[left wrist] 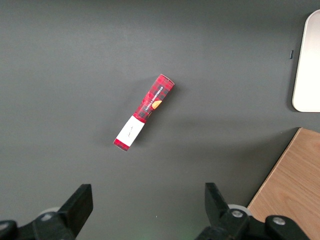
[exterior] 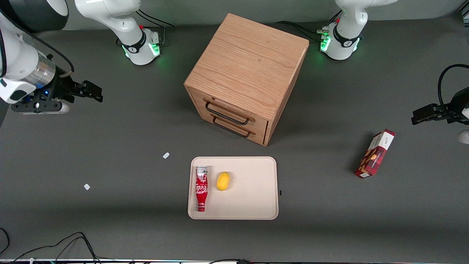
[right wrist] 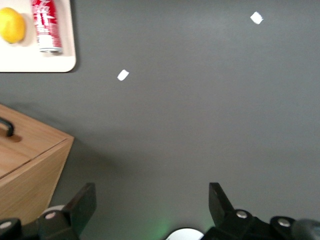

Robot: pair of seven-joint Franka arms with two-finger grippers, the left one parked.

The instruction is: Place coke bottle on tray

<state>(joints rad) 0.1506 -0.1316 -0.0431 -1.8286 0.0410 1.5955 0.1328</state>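
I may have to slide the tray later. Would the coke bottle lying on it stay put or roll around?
The coke bottle lies on its side on the tray, so its round body would probably roll sideways if jolted. It lies close to the rim and beside the lemon, which might check it. The claw hangs open, far off toward the working arm's end.

- The cabinet [exterior: 249,73] is light wood with grain lines.
- The coke bottle [exterior: 201,187] looks shiny.
- The tray [exterior: 253,198] looks smooth and matt.
- The gripper [exterior: 82,91] looks like black plastic.
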